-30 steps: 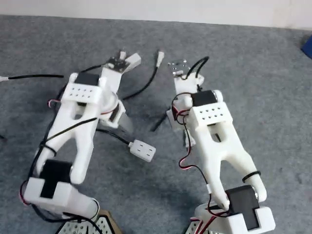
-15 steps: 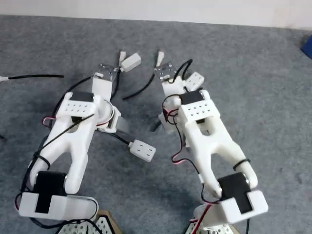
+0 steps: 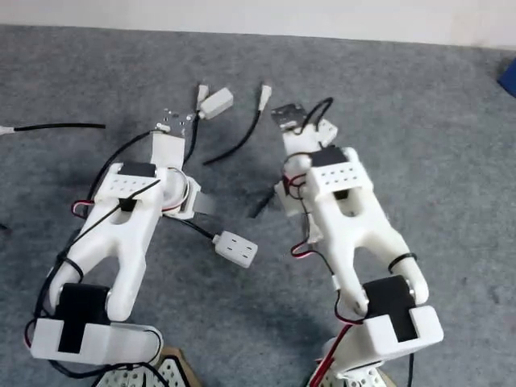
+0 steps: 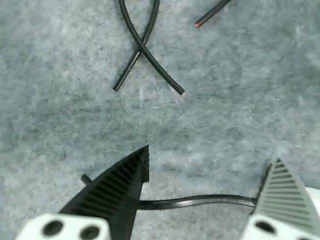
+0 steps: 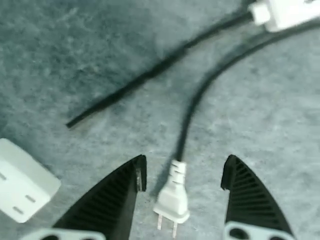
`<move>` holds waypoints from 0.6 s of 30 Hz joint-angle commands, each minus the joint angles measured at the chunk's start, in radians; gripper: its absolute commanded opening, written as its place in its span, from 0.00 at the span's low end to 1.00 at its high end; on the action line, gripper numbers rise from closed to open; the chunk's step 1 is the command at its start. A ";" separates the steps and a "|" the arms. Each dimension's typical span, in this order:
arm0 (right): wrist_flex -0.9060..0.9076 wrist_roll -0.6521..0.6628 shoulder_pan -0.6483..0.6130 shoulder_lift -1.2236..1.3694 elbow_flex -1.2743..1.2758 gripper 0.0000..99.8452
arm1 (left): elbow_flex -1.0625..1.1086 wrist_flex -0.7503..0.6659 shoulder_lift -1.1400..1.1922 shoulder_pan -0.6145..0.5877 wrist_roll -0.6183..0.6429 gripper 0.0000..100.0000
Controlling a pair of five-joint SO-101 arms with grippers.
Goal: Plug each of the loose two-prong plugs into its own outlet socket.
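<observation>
Apparently nothing plugged yet: no plug seen seated in any socket, so every insertion was judged left to do.
- Right pincer (image 5: 185,162) stood part open and empty, astride white two-prong plug (image 5: 172,199) lying loose on grey worktop (image 5: 75,45), low centre of frame.
- Left pincer (image 4: 211,155) stood open, held nothing, hung over black cable (image 4: 200,201).
- High view count: three white socket blocks, namely centre block (image 3: 236,248), upper-left block (image 3: 216,101), upper-centre block (image 3: 322,129). One sure plug.
</observation>
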 commanded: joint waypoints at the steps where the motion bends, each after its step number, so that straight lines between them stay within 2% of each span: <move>1: 0.045 0.009 0.064 -0.013 -0.033 0.24 | -0.004 -0.021 -0.027 0.012 0.005 0.35; 6: 0.062 0.015 0.062 -0.012 -0.035 0.24 | 0.033 -0.089 -0.027 0.012 0.002 0.35; 18: -0.045 0.084 0.002 -0.015 0.130 0.24 | 0.027 -0.089 -0.038 -0.038 0.005 0.35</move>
